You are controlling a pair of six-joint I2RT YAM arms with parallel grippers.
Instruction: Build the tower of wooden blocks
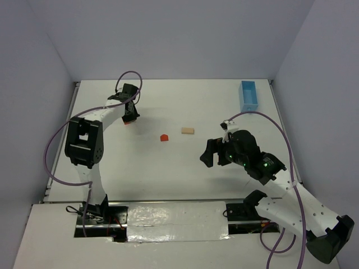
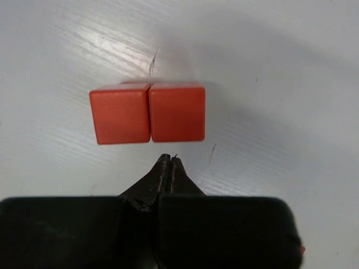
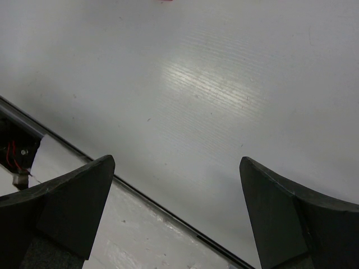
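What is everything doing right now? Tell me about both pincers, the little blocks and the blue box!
left pincer: shut, holding nothing.
right pincer: wide open, empty.
two red blocks: on top of a stack, side by side, touching.
lone red block: sitting by itself, unstacked.
tan block: lying flat, apart from the lone red block.
blue tray: upright at the far right; contents unclear.

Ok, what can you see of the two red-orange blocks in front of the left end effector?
The red-orange blocks are two small cubes, matte like painted wood, edges slightly rounded. They lie flat on top of a stack, side by side, faces touching along a thin seam, not tilted. The left end effector, shut, points at that seam from just short of them; a strip of table shows between.
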